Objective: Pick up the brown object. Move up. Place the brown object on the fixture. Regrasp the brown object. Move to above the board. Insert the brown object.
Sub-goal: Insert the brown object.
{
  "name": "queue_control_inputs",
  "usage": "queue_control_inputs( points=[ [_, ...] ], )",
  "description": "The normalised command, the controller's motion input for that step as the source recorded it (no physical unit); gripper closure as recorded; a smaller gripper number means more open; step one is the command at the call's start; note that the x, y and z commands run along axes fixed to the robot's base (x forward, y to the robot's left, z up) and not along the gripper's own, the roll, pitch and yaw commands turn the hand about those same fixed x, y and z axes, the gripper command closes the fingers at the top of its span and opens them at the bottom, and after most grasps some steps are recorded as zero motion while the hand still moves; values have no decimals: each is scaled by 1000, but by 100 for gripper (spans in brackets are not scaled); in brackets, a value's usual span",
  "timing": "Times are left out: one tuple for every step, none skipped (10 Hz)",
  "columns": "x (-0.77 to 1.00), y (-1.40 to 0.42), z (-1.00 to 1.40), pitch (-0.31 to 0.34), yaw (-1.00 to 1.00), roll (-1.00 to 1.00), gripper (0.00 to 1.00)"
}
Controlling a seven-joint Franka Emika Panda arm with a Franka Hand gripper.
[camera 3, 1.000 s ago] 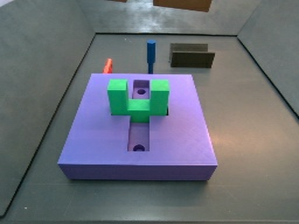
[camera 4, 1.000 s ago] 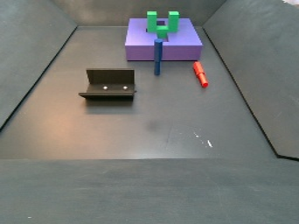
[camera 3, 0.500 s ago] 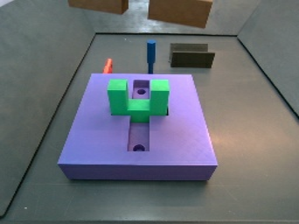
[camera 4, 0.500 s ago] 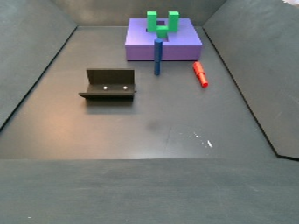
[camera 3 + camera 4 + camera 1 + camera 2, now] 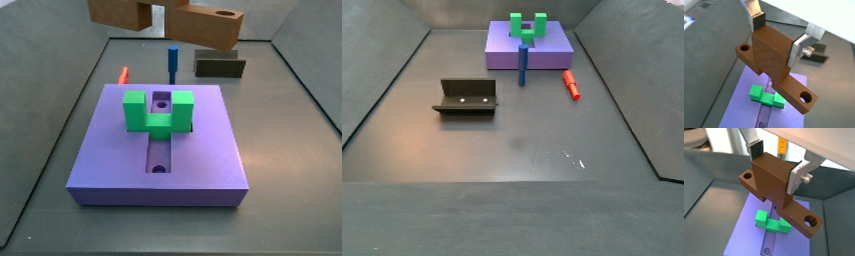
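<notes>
The gripper (image 5: 777, 42) clamps the bar (image 5: 774, 62) by its raised middle, silver fingers (image 5: 801, 44) pressed to both flanks; in a side view the bar (image 5: 171, 20) has dropped further into sight than half a second ago, hanging above the board's (image 5: 214, 150) far edge; the green block (image 5: 156, 110), groove and fixture (image 5: 466, 97) are unmoved.

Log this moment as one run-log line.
phase: above board | gripper: shut on brown object | board: green block in groove | fixture: empty
</notes>
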Motion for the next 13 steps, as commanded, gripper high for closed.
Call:
queue_control_inputs(
  points=[
    [0,-9,0,-153,-937,-226,100],
    [0,-9,0,-151,-940,-223,100],
    [0,-6,0,-143,-943,-217,100],
    [0,-6,0,-143,-943,-216,100],
    [0,-9,0,-143,-943,-216,100],
    [0,-9,0,-134,-946,-210,100],
    [0,-3,0,-114,-977,-159,100],
    [0,0,0,-89,-1000,-94,100],
    [0,0,0,-76,-1000,-57,100],
    [0,0,0,-54,-1000,-11,100],
    [0,0,0,-47,-1000,0,100],
    [0,0,0,-31,-1000,0,100],
    [0,-6,0,-37,-1000,9,100]
  ],
)
